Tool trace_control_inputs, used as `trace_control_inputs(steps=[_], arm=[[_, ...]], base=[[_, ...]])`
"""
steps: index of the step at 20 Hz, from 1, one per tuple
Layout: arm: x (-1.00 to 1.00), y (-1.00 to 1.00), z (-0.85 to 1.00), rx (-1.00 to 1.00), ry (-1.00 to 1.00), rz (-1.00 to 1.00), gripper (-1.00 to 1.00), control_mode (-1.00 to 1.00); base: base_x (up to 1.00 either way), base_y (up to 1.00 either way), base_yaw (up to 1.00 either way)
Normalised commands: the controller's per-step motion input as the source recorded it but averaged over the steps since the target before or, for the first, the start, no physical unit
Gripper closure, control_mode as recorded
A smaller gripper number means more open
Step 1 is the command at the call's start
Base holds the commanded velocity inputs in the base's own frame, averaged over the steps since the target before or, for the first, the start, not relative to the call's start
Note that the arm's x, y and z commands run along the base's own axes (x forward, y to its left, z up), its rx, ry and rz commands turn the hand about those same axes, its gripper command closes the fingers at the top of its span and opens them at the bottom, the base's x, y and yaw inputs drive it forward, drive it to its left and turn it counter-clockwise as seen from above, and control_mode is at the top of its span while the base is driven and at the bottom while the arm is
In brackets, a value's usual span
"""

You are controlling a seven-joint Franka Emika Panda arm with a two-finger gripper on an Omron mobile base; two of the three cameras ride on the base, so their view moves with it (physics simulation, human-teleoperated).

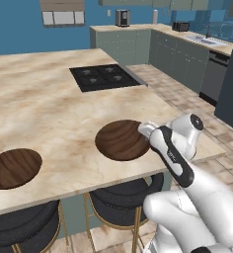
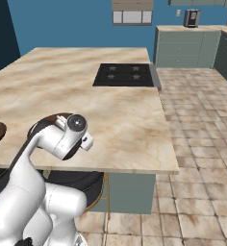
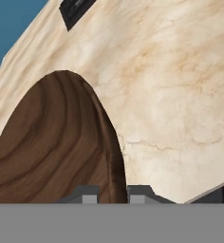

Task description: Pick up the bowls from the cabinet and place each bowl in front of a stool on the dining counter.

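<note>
The nearer bowl (image 1: pixel 121 140) is sitting on the dining counter (image 1: pixel 49 104) close to its front edge, above a stool (image 1: pixel 123 197). In the hand view this bowl (image 3: pixel 52 147) is lying just ahead of the fingertips (image 3: pixel 88 194), its raised rim passing right between the 2 dark tips. The gripper (image 3: pixel 111 195) is pinched narrow on that rim; it appears to be gripping the bowl's edge, though only the very tops of the tips are showing, so the contact itself is hard to confirm.

The arm is rising from below the counter's front edge, its white wrist bending over the bowl's right side in the left base view and covering much of the bowl (image 2: pixel 50 120) in the right base view, with the hand pointing down and inward toward the counter.

The bowl is shallow, round, dark brown wood with curved lighter grain. A 2nd bowl (image 1: pixel 14 167) of the same kind is resting further left on the counter, well apart, above another stool (image 1: pixel 22 222). The counter top is beige veined marble, with a black cooktop (image 1: pixel 104 76) inset further back. The stools are showing black padded seats on thin brass-coloured legs.
</note>
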Motion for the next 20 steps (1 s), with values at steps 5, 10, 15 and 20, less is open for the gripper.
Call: trace_control_inputs(steps=[5,10,15,20], arm=[[0.26,0.0,-0.15,0.0,0.0,-0.01,1.0,-1.0],[0.26,0.0,-0.16,0.0,0.0,-0.01,1.0,-1.0],[0.21,0.0,-0.16,0.0,0.0,-0.01,1.0,-1.0],[0.2,0.0,-0.16,0.0,0.0,0.0,1.0,-1.0]], base=[[0.0,0.0,0.0],[0.0,0.0,0.0],[0.0,0.0,0.0],[0.0,0.0,0.0]])
